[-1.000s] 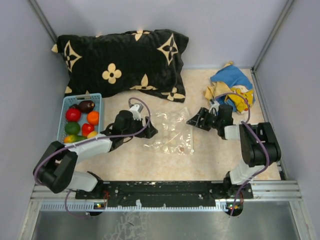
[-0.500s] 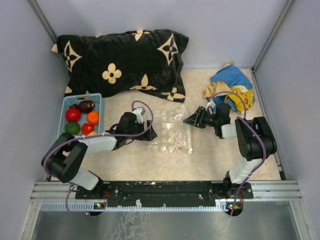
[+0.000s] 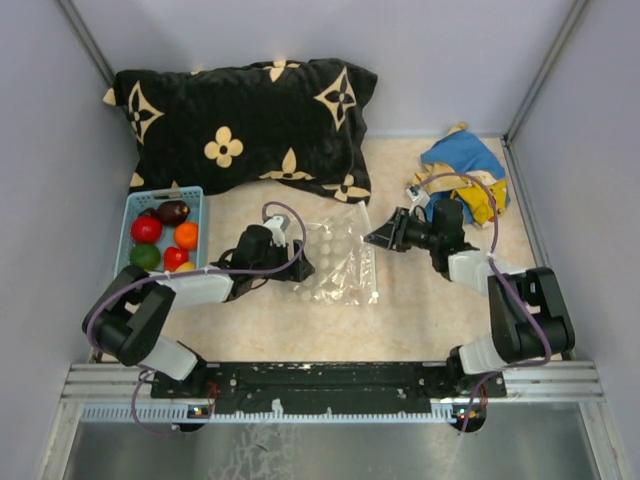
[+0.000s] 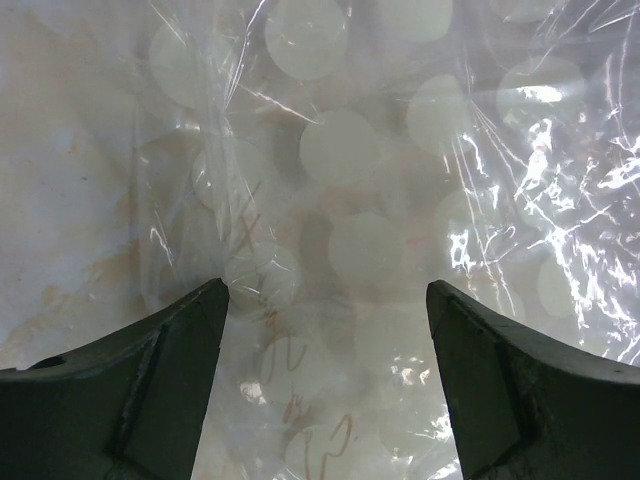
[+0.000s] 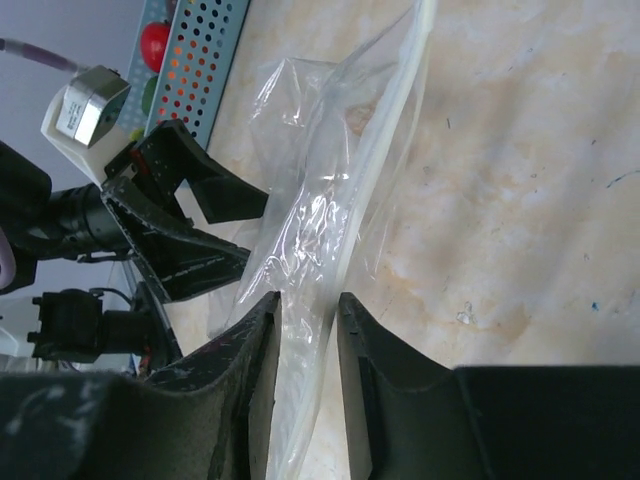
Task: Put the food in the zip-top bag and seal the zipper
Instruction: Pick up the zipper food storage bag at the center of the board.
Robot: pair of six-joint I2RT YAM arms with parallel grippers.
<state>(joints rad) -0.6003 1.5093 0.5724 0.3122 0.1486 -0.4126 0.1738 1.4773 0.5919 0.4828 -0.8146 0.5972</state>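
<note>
2 arms, bases at near edge of table point(image 3: 430, 310). 1 bag point(image 3: 340, 262), clear and crumpled, lies mid-table between the 2 grippers. L gripper point(image 3: 299, 268) sits low at bag's L side; wrist view shows jaws spread wide over the film, gripping nothing; contact can't tell. R gripper point(image 3: 376, 238) at bag's R edge, fingers nearly together, pinched on bag film. 1 zipper point(image 5: 388, 140), a pale strip, runs along that edge into the gap. Further L: 1 blue basket point(image 3: 165, 194), well apart from bag, holding all food point(image 3: 146, 229). 6 pcs seen: 2 red, 1 orange, 1 green, 1 dark purple-brown, 1 yellowish partly hidden by L arm. Far R: 1 blue-yellow cloth point(image 3: 462, 172). Far back: 1 black pillow point(image 3: 240, 120).
</note>
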